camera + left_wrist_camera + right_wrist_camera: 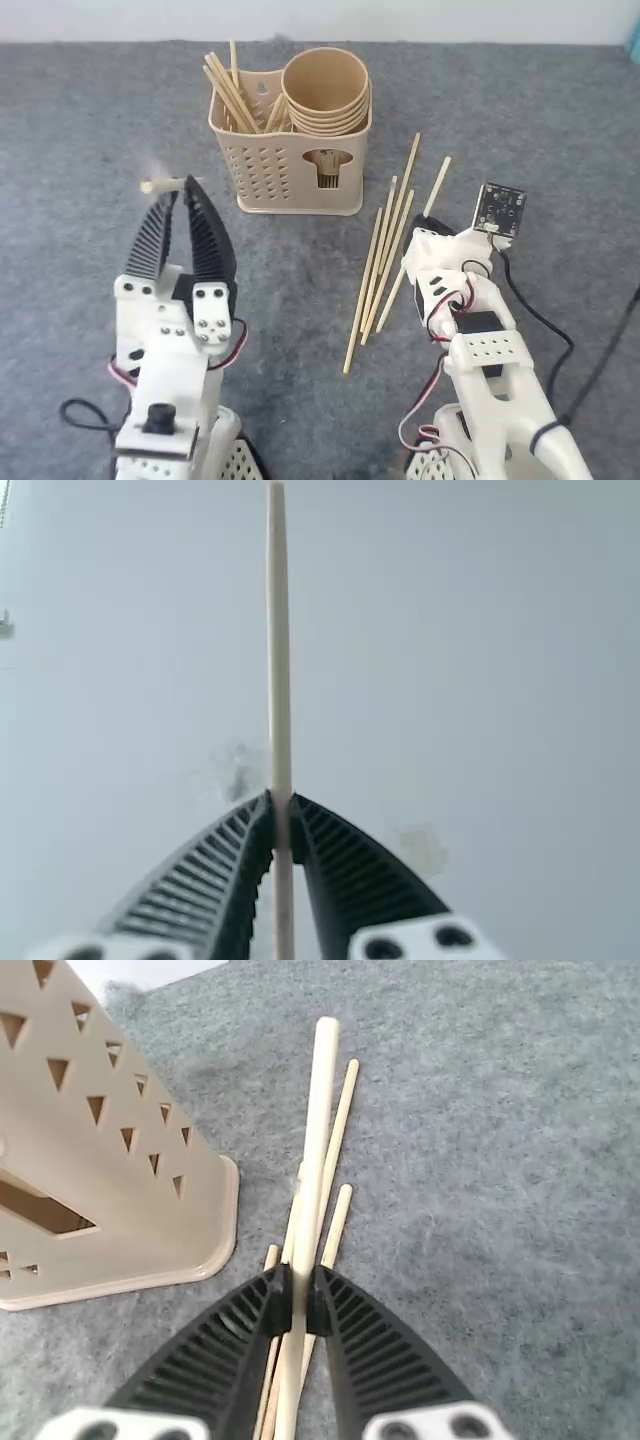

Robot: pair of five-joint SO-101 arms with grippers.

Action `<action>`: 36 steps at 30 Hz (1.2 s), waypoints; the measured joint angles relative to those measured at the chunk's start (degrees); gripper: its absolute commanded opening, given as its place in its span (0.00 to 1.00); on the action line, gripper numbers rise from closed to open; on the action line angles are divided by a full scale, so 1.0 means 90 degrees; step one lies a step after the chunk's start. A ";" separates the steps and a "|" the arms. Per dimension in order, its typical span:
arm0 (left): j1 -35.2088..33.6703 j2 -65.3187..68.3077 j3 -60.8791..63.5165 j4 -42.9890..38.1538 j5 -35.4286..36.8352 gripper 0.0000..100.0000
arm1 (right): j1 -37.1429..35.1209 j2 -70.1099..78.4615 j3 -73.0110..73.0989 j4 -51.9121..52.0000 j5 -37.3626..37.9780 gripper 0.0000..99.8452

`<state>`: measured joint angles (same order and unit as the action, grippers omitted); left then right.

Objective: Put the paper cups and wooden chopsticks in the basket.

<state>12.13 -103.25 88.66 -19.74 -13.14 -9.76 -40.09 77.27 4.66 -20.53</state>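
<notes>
- Left gripper is clenched on one wooden chopstick and held raised; the long axis of the stick lies crosswise to the fingers.
- Right gripper pinches a second chopstick low on the carpet. In the high view this stick points to about one o'clock.
- Basket lies at two o'clock from the left claw and ten o'clock from the right; the left seems nearer.
- Paper cups stand stacked inside it.
- Loose chopsticks lie by the right claw.
- No writing is readable.
</notes>
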 measured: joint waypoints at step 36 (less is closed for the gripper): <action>-0.0899 0.7873 -0.5265 -0.0059 0.1973 0.01 | 0.0010 0.0000 0.0000 0.0000 0.0000 0.01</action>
<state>4.04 -32.40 41.27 -20.26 4.62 -9.67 -40.09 77.27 4.66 -20.53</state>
